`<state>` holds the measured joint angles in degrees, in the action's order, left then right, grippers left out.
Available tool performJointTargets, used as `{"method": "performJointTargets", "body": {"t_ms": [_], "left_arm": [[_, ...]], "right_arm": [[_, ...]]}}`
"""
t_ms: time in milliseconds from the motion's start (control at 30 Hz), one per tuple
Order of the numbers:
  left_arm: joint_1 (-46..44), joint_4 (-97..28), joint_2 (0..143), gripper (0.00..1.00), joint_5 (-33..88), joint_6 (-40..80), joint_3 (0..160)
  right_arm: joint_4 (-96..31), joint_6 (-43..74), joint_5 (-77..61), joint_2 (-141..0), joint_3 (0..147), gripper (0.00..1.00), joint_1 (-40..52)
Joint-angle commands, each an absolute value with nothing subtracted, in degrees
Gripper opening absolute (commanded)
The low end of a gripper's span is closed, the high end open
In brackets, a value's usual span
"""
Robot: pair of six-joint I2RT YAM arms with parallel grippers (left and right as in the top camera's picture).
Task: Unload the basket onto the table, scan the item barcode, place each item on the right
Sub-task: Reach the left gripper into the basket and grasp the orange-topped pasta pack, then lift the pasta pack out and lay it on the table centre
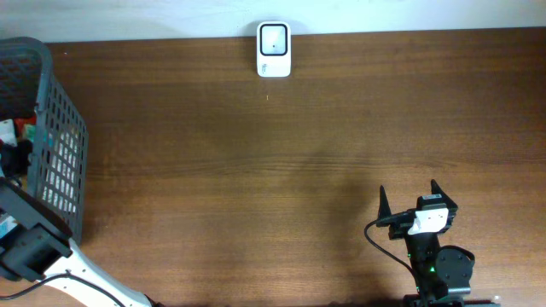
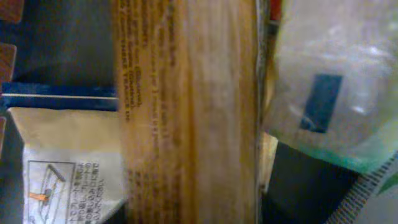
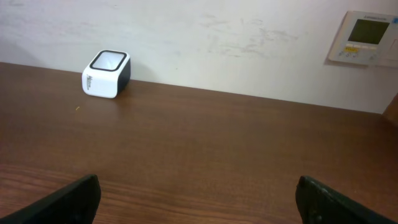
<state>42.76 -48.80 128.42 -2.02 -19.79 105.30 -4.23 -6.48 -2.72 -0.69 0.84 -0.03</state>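
A brown wooden table (image 1: 256, 170) is seen, and one dark mesh basket (image 1: 61, 153) is set at its left edge. The left arm (image 1: 34, 243) is reached into this basket, and the left gripper (image 1: 14, 159) is placed among the contents; its fingers are only faintly shown, at the bottom of the left wrist view, and they are partly open, but whether they are moving cannot be told. Three items are made out inside the basket in the left wrist view: one tan package (image 2: 186, 112) printed with small text, filling the middle; one white-and-blue package (image 2: 62, 155) with a line drawing, touching its left side; and one clear plastic bag (image 2: 329, 81) with a blue label, pressed against its right side. The right gripper (image 1: 408, 200) is held near the table's front right, well apart from the basket, jaws spread wide with nothing between them. One white scanner (image 1: 274, 49) is stood at the far edge, against the wall.
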Motion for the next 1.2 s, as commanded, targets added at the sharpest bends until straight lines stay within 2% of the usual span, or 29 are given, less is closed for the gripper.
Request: {"method": "performJointTargets", "body": {"t_ms": [0,300,567,700,800,900,1033,1167], "left_arm": [[43.24,-48.9,130.93,0.15,-2.15,-18.63,105.19],[43.24,-49.01,117.64,0.0,2.44,-12.23,113.19],[42.92,-43.79,99.96,0.0,5.96,-8.25,114.85],[42.09,-42.35,92.99,0.0,13.02,-8.14,114.85],[37.93,-44.05,88.86,0.0,18.39,-3.51,114.85],[29.65,-50.37,86.96,0.0,23.68,-0.58,114.85],[14.41,-58.54,87.88,0.0,22.5,-0.38,112.05],[1.65,-58.11,88.29,0.0,16.27,6.33,100.49]], "right_arm": [[-4.14,-6.85,-3.03,-0.4,0.32,0.99,-0.4],[-4.14,-6.85,-3.03,-0.4,0.32,0.99,-0.4],[-4.14,-6.85,-3.01,-0.4,0.32,0.98,-0.4],[-4.14,-6.85,-3.03,-0.4,0.32,0.98,-0.4],[-4.14,-6.85,-3.03,-0.4,0.32,0.99,-0.4],[-4.14,-6.85,-3.01,-0.4,0.32,0.99,-0.4],[-4.14,-6.85,-3.01,-0.4,0.32,0.99,-0.4],[-4.14,-6.85,-3.03,-0.4,0.32,0.99,-0.4]]}}
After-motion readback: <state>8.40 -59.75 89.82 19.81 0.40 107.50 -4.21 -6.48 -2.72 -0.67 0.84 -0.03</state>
